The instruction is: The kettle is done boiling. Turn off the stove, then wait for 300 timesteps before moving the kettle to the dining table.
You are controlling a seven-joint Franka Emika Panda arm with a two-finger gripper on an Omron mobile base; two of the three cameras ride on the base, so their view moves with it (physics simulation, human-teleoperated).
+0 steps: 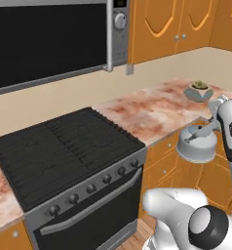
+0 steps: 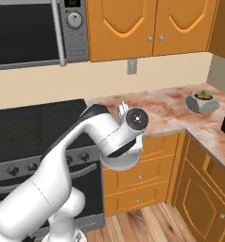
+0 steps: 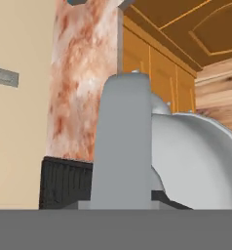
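The gripper (image 1: 211,128) clamps the slanted handle of the silver kettle (image 1: 197,144); the kettle hangs in the air, right of the stove (image 1: 64,156). It hangs before the orange cabinet fronts (image 1: 162,161).

A dark-windowed microwave (image 1: 49,41) is mounted at 10 o'clock in the left base view, its round dial at the right edge. Orange wall cabinets (image 2: 150,26) with small knobs run along 12 to 2 o'clock. A grey wall outlet (image 2: 132,66) sits on the beige backsplash. The marbled countertop (image 1: 152,110) carries a grey planter with a green plant (image 2: 202,102) at 3 o'clock. Wooden floor (image 2: 147,224) lies at 6 o'clock.
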